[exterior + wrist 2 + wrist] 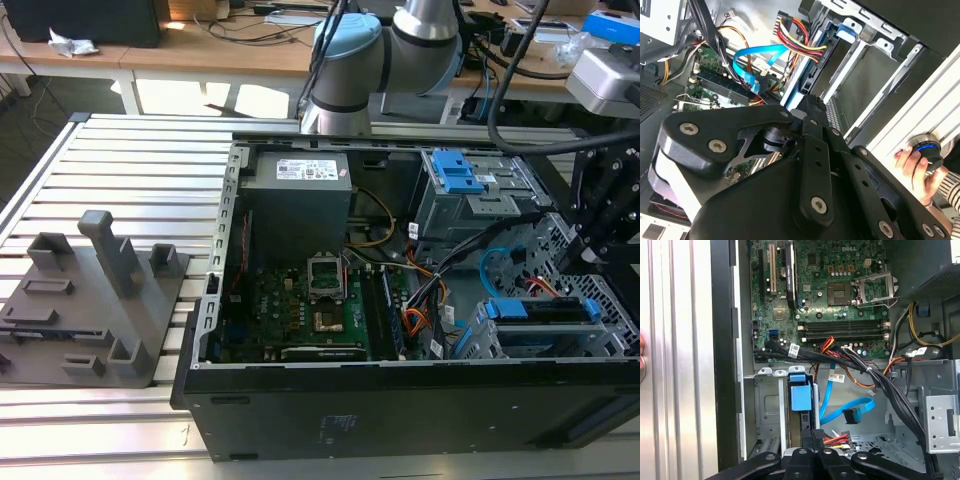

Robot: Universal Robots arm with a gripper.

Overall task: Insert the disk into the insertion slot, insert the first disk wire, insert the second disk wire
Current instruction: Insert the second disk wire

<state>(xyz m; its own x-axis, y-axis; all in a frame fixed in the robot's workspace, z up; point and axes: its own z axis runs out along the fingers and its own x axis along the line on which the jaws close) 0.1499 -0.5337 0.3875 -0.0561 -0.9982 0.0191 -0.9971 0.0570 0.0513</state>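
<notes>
**Status: Cabling Not Complete**

The disk stands edge-on inside the insertion slot, apparently so that its connector end faces the cables in the open case. The gripper hangs close to that end with its jaws drawn together; nothing is discernible between them. The second disk wire lies loose beside the slot, its plug unconnected. The computer case rests on a slatted aluminium table. Wooden desks stand behind.
</notes>
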